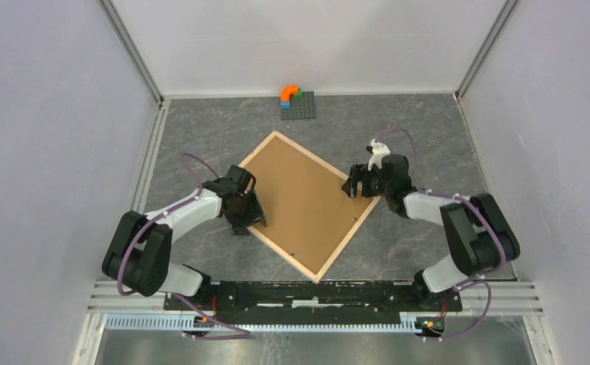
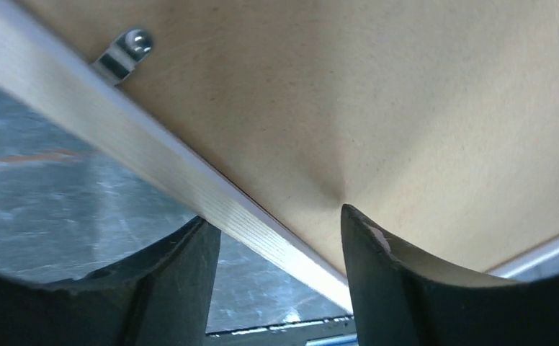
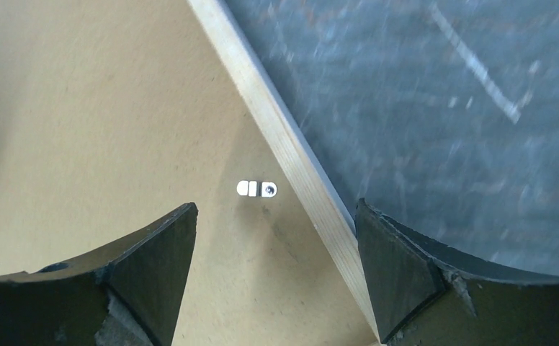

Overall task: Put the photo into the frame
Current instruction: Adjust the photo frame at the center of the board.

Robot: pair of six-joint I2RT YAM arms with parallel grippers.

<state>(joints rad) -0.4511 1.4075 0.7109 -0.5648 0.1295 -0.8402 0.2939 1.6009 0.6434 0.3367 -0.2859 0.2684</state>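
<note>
The pale wood frame (image 1: 347, 242) lies face down on the table, turned like a diamond, with the brown backing board (image 1: 307, 198) filling it. The photo is hidden. My left gripper (image 1: 248, 220) is open at the frame's left edge. In the left wrist view (image 2: 280, 216) its jaws straddle the rail (image 2: 118, 137), one finger over the table, the other over the board (image 2: 370, 94). My right gripper (image 1: 355, 186) is open at the right edge. In the right wrist view (image 3: 276, 209) it straddles the rail (image 3: 276, 137) the same way, near a small metal clip (image 3: 256, 189).
A grey baseplate (image 1: 303, 109) with an orange, green and blue brick stack stands at the back by the wall. Another metal clip (image 2: 122, 54) sits on the board near the left rail. White walls close in the table on three sides.
</note>
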